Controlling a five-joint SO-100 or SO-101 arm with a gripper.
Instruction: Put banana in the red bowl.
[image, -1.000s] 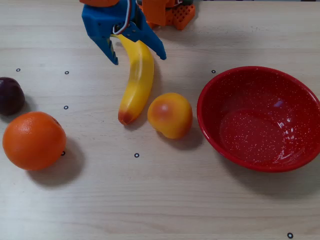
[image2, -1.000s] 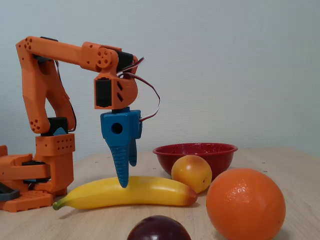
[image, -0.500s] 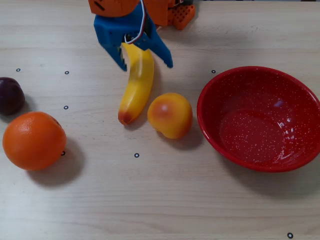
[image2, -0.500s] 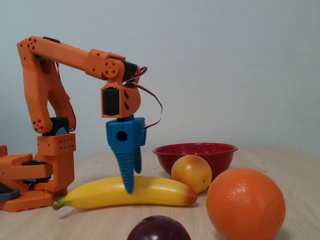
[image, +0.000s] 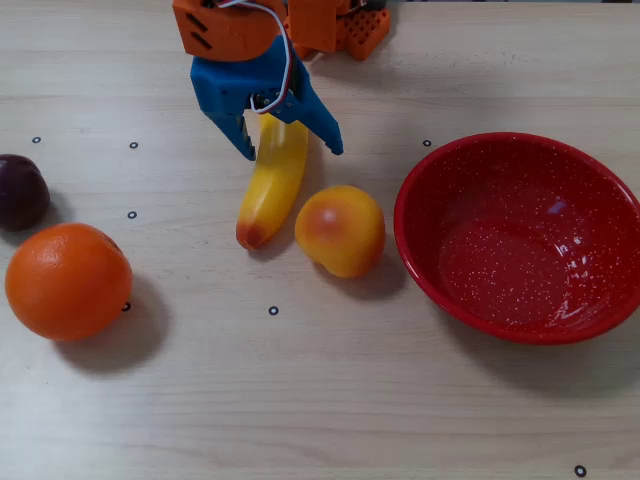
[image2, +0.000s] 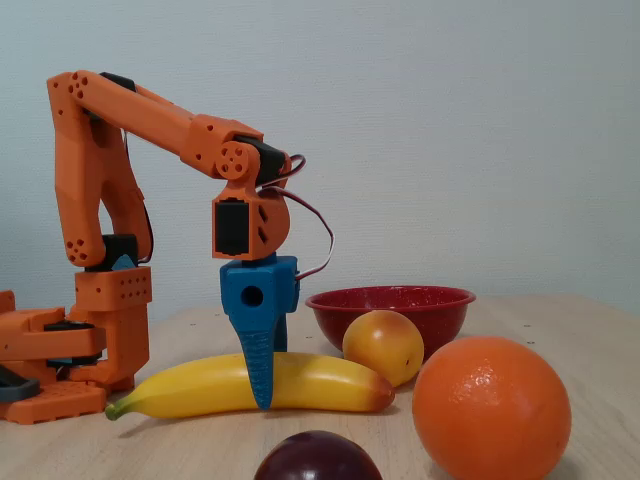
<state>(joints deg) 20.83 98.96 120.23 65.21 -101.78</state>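
One pincer (image: 290, 152) | jaws spread wide | straddling banana (image: 270, 185) | not clamped | banana flat on table

Overhead view looks straight down on table (image: 330, 400); fixed view sits low at tabletop level, close; both share fruit, red bowl (image: 520, 315), gripper (image: 290, 152).

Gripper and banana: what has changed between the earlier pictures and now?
The gripper moved along the banana toward its middle and came lower, its open jaws now straddling it. Nothing is gripped or released yet. The banana, peach, orange, plum and red bowl stayed in place.
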